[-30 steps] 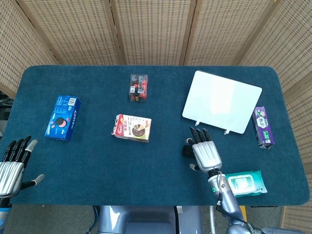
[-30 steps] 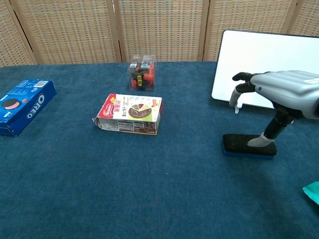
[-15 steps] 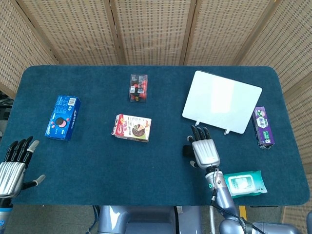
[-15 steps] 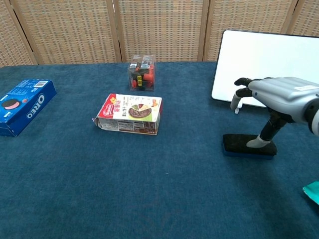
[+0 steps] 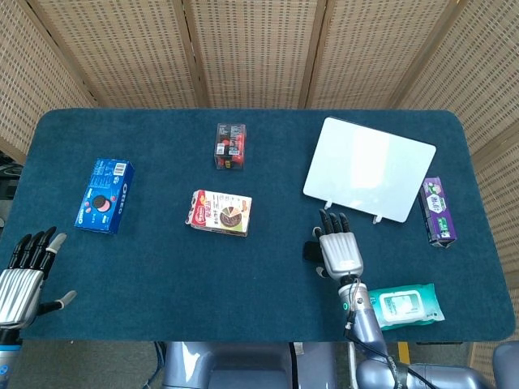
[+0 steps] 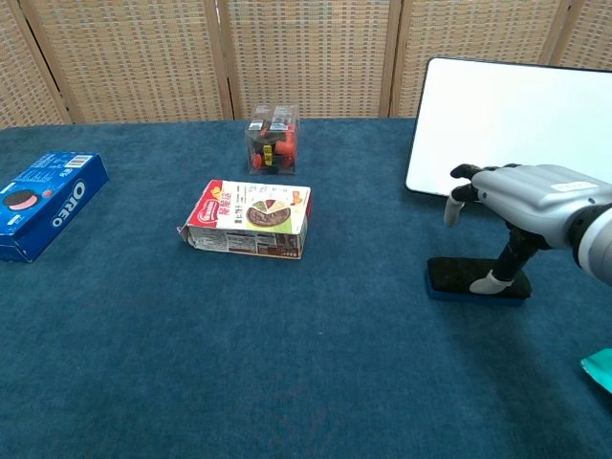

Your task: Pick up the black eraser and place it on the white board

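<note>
My right hand [image 6: 535,196] hovers with fingers spread over the black eraser [image 6: 475,278], thumb near it but not touching, its long axis left-right, just near of the white board [image 5: 370,168]; I hold nothing yet

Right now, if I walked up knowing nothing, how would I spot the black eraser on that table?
Find the white board at the far right of the blue table. Just in front of its near-left corner, the right robot hand hovers over the black eraser, its thumb near it but not touching. It is the only low, flat, dark block; the other things are printed packages.
</note>
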Robot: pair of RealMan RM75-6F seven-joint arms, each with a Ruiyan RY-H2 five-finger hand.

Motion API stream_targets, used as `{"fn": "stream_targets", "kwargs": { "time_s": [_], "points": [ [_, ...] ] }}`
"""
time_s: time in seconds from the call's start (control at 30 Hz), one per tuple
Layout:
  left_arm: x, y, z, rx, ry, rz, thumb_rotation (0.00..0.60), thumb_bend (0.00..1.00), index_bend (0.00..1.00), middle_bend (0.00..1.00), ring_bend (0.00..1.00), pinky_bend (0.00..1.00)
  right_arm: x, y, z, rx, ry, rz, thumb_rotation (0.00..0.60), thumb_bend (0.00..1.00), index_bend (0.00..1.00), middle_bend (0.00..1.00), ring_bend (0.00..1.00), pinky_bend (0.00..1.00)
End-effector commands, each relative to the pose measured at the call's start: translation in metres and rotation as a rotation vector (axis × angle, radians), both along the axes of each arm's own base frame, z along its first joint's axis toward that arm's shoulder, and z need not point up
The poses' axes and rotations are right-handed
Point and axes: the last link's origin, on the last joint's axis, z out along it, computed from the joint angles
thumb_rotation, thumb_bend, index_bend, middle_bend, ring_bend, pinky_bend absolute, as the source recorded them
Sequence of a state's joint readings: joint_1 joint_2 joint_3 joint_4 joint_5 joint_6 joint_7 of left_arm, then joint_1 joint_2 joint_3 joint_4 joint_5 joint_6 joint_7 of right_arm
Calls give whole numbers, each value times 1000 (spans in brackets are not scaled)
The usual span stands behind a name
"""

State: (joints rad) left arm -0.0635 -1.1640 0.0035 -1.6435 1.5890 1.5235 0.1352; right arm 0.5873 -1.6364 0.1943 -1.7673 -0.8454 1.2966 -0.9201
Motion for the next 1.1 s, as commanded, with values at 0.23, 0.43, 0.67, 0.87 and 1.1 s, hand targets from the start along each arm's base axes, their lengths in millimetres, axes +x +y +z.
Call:
{"fn": "stream_targets", "kwargs": {
  "time_s": [0.23, 0.43, 0.67, 0.87, 1.1],
  "points": [
    [0, 0, 0, -3, -1, 0, 600, 0, 0, 0, 0, 0, -2, -4, -5, 8, 15, -18, 600, 174, 302, 0, 0, 0],
    [0, 0, 1, -1, -4, 0, 600, 0, 0, 0, 0, 0, -5, -7, -12, 27, 28, -45, 600, 182, 302, 0, 0, 0],
    [-1, 0, 0, -5, -4, 2, 600, 0, 0, 0, 0, 0, -10, -11, -15, 26, 36, -67, 600, 188, 302, 0, 0, 0],
    [0, 0, -1, -13, -6, -1, 600, 0, 0, 0, 0, 0, -11, -13, -13, 24, 34, -72, 600, 201, 302, 0, 0, 0],
    [0, 0, -1, -17, -6, 0, 600, 0, 0, 0, 0, 0, -14, -14, -13, 28, 34, -84, 600, 208, 309, 0, 0, 0]
  ]
}}
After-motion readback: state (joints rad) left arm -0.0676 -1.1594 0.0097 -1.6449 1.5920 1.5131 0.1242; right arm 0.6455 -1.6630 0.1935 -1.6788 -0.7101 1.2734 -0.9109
